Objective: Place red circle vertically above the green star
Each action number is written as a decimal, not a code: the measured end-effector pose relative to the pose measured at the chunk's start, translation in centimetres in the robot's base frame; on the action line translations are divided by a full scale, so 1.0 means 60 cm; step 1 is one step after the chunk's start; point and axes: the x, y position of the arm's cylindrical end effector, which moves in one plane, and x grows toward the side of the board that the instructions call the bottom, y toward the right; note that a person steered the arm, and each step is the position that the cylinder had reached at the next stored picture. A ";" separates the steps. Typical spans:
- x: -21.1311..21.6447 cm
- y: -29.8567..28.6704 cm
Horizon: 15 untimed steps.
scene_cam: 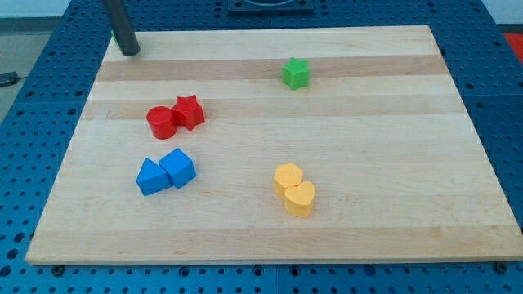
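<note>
The red circle (pixel 162 122) lies on the wooden board's left part, touching a red star (pixel 189 112) on its right. The green star (pixel 296 73) sits alone toward the view's top, right of centre. My tip (pixel 130 51) rests at the board's top left corner, well above and left of the red circle and far left of the green star.
Two blue blocks (pixel 166 173) touch each other at the lower left. Two yellow blocks, a hexagon-like one (pixel 288 177) and a heart (pixel 300 198), touch below centre. The board (pixel 392 147) lies on a blue perforated table.
</note>
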 end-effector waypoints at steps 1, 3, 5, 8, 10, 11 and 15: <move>0.016 0.007; 0.111 0.005; 0.239 0.003; 0.335 0.104; 0.336 0.174; 0.307 0.189; 0.233 0.133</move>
